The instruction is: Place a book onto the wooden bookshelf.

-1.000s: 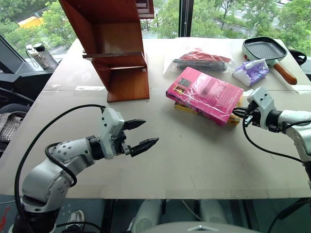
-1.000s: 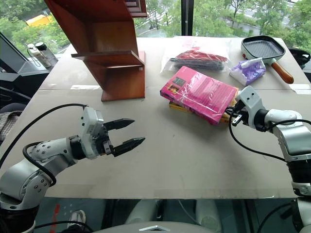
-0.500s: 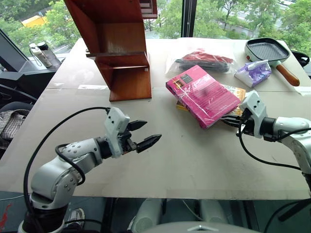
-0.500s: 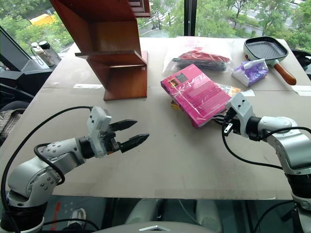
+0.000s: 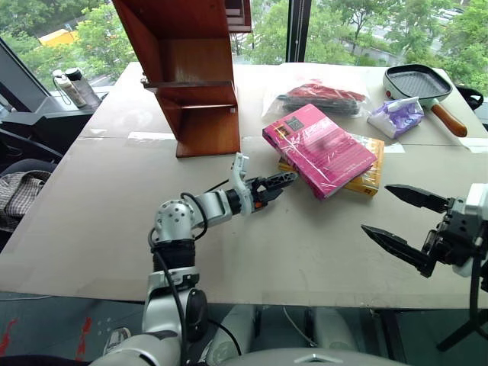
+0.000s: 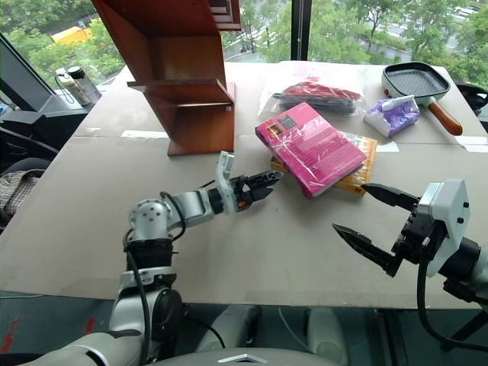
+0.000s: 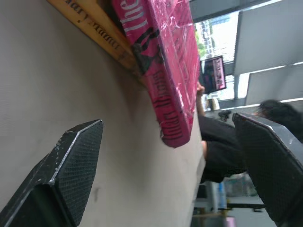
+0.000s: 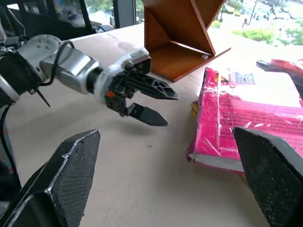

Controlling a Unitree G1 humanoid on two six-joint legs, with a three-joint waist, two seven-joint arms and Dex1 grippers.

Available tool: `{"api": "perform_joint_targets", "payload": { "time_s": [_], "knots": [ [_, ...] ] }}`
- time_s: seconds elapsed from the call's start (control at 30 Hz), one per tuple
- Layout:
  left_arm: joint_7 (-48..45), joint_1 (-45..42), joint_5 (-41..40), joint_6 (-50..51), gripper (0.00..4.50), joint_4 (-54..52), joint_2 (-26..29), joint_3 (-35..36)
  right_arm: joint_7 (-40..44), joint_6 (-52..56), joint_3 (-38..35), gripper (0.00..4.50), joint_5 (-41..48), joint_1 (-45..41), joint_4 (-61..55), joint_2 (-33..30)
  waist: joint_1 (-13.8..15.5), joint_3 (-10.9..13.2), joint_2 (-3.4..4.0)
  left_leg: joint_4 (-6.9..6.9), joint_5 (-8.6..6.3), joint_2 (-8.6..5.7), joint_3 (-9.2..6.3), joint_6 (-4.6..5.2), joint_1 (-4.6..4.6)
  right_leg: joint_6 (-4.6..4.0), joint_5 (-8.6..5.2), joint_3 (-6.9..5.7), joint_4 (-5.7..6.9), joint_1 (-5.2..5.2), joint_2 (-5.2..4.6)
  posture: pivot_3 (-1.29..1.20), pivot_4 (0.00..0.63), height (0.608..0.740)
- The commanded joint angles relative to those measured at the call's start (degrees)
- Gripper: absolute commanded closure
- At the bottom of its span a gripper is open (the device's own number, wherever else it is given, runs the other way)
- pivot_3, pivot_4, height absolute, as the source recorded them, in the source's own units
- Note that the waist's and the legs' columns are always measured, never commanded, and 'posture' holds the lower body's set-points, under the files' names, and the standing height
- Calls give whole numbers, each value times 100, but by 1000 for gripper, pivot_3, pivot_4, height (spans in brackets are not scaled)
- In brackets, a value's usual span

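Here the thick bright pink plastic-wrapped book [image 5: 320, 149] lay flat on the pale table [image 5: 99, 229], stacked askew on a yellow-orange book [image 5: 364, 177] and well apart from the tall reddish-brown wooden bookshelf [image 5: 194, 84], whose shelves held nothing that could be seen. The task therefore stood at its beginning: the book was neither gripped nor lifted, and the whole carry to the shelf remained.

The left gripper [image 5: 272, 187] reached across the table with its two black fingers parted and empty, their tips just beside the pink book's near edge; the left wrist view looked along that edge between the spread fingers. The right gripper [image 5: 398, 219] hung wide open and empty near the table's front edge, apart from both books.

Compared with the frame one second before, the right gripper had released its closed hold at the books' right end and drawn back toward the robot, and the pink book had turned on the stack. The left gripper had advanced from the table's near left to the book. A black grill pan [image 5: 418, 79] and bagged items lay beyond.
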Motion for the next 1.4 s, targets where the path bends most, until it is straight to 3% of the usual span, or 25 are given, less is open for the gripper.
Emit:
{"api": "perform_joint_targets", "payload": {
  "time_s": [0.03,0.23,0.5,0.6,0.83,0.9,0.97,1.17,1.3,1.4],
  "knots": [
    [-63,-503,88,-380,0,779,-289,212,-185,-484,-217,27,-83,386,-458,152,12,-1,-2,0,2,0,2,-3,-1,0,0,0,-1,0,0,0,150,740],
    [-285,-956,562,-1110,0,1724,-727,271,-279,-1091,-544,27,-265,1157,-552,391,19,-1,-4,-3,13,-7,7,-23,-6,1,0,3,-8,-4,-7,0,150,740],
    [-635,-967,1034,-1639,0,2025,-1041,203,-14,-1786,-1109,27,-517,2252,-373,805,26,-1,-4,-5,12,-7,9,-22,-7,3,-1,2,-9,-3,-8,0,150,740],
    [-670,-947,1053,-1665,741,2060,-1108,288,86,-2007,-1239,0,-568,2474,-209,842,26,-1,-4,-5,11,-7,10,-20,-6,4,-2,2,-9,-3,-9,0,150,740],
    [-785,-808,1012,-1438,4053,1924,-1048,394,77,-2208,-1021,0,-663,2589,-165,751,24,-1,-4,-5,1,-7,7,-3,-6,5,-2,1,-8,-3,-9,0,150,740],
    [-834,-692,966,-1245,4477,1727,-992,390,65,-2214,-938,0,-672,2562,-157,703,20,-1,-4,-5,2,-7,2,-3,-5,5,-2,2,-8,-3,-9,0,150,740],
    [-830,-543,827,-943,4477,1373,-908,418,62,-2214,-869,0,-681,2536,-150,647,-1,-2,-3,-6,8,-6,-2,-15,-3,5,-2,6,-8,-3,-9,0,150,740],
    [-894,-34,336,-206,4477,-521,-319,396,-173,-2130,-701,0,-403,2204,-256,373,-60,1,-4,-9,12,2,-8,-22,-4,4,-2,10,-7,-9,-7,0,150,740],
    [-1695,128,712,-494,4477,-2317,750,-429,-565,-1970,-495,0,46,1592,-230,47,-90,6,-10,-10,13,12,-8,-24,-7,2,-1,11,-7,-11,-4,0,150,740],
    [-2529,13,1517,-1279,4477,-3213,1780,-1303,-863,-1839,-330,0,446,1091,-141,-212,-35,4,-7,-10,14,9,-5,-26,-8,1,0,10,-12,-9,-6,0,150,740]
  ]
}}
